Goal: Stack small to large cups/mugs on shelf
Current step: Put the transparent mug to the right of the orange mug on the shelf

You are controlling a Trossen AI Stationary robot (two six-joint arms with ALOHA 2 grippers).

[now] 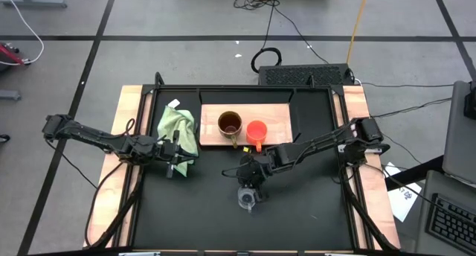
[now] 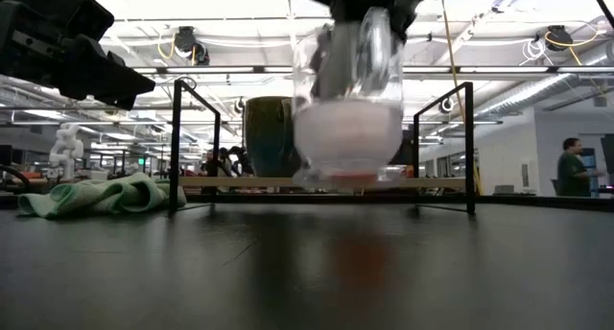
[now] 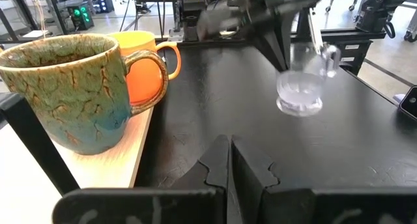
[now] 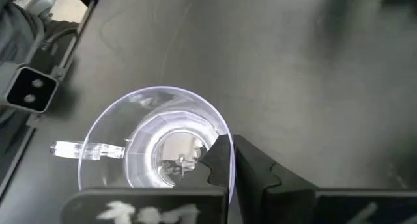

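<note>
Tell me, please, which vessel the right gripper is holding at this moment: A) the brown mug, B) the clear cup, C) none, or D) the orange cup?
B: the right gripper is closed on the rim of the clear cup, lifted above the black tabletop, while the brown mug and orange cup stand on the shelf.

The largest mug (image 3: pixel 68 87) wears a mottled green-brown glaze with dark crackle veining, and the cup (image 3: pixel 146 64) just beside it is plain bright orange. The small cup (image 4: pixel 153 149) is clear and colourless, though its base looks milky white, perhaps only from glare. The shelf (image 1: pixel 279 118) is pale grained wood, the cloth (image 1: pixel 178 126) light green, the surface (image 1: pixel 297 204) matte black.
</note>
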